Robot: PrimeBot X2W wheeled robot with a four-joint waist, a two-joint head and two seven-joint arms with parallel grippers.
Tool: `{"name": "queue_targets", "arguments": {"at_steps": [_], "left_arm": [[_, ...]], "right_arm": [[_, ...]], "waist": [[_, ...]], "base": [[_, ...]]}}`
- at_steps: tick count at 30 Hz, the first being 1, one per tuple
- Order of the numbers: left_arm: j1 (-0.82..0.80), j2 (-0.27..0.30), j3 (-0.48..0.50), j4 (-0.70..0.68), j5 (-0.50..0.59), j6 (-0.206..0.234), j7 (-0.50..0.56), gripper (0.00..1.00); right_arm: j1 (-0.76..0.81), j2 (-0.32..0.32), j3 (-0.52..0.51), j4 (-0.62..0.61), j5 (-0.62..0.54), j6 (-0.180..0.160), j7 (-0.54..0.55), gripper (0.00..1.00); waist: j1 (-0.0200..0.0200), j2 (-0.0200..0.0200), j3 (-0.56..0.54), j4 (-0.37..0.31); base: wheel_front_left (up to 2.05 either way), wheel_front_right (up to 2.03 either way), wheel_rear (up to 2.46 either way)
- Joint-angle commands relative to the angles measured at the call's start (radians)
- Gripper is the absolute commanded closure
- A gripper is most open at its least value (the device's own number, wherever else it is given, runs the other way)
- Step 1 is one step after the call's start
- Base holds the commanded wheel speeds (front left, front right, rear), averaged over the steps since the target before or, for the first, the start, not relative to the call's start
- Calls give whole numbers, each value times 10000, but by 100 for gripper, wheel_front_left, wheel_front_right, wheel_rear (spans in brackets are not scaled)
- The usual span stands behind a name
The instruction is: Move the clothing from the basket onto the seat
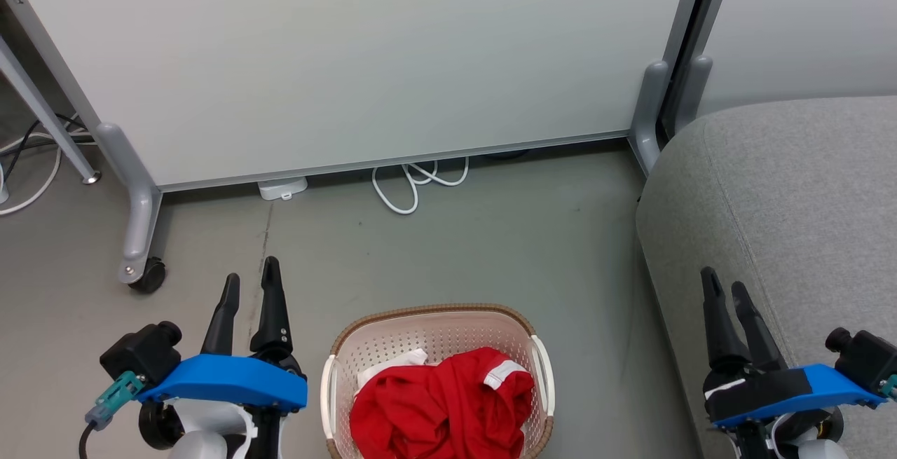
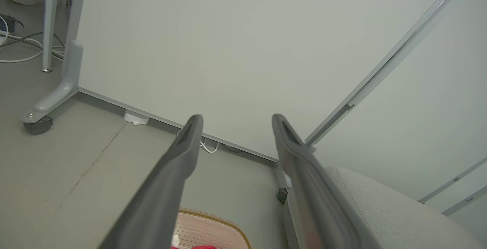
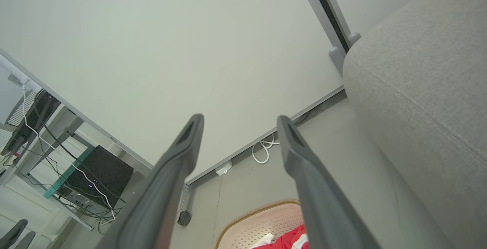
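Clothing (image 1: 441, 406), bright red with white trim: lies heaped in the basket (image 1: 434, 313), none of it on the seat (image 1: 792, 200) yet. Basket: stands on the floor (image 1: 490, 235), near and central, grey seat to the right, close by but apart from the rim. Left pincer (image 1: 251, 270): hovers left of the basket, fingers moderately parted, nothing between them. Right pincer (image 1: 724, 279): hangs by the near left edge of the seat, likewise parted and empty.

Likely trouble: tangled garments rising as one lump, then one dropping to the floor short of the seat, for want of a deep grip. Also possible: a finger caught in the perforated wall or a handle, dragging or tipping the light basket.

Cut off by the bottom edge of the head view: near end of basket and heap. Hence no telling how many garments, nor any lettering. White scrap at the heap's far left: trim or label, cannot tell. From the wrists, just a sliver of far rim and red.
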Motion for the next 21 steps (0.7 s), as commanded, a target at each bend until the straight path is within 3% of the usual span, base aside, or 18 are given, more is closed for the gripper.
{"name": "queue_targets", "arguments": {"at_steps": [1,21], "left_arm": [[-265,52,-80,-86,251,50,-89,0],[-362,74,-548,-59,2539,212,-628,0]], "right_arm": [[-89,-61,25,-106,-264,16,-82,0],[-83,-71,218,-99,-2434,19,-626,0]], "waist": [[0,0,0,2],[0,0,32,55]], "base": [[0,0,0],[0,0,0]]}}
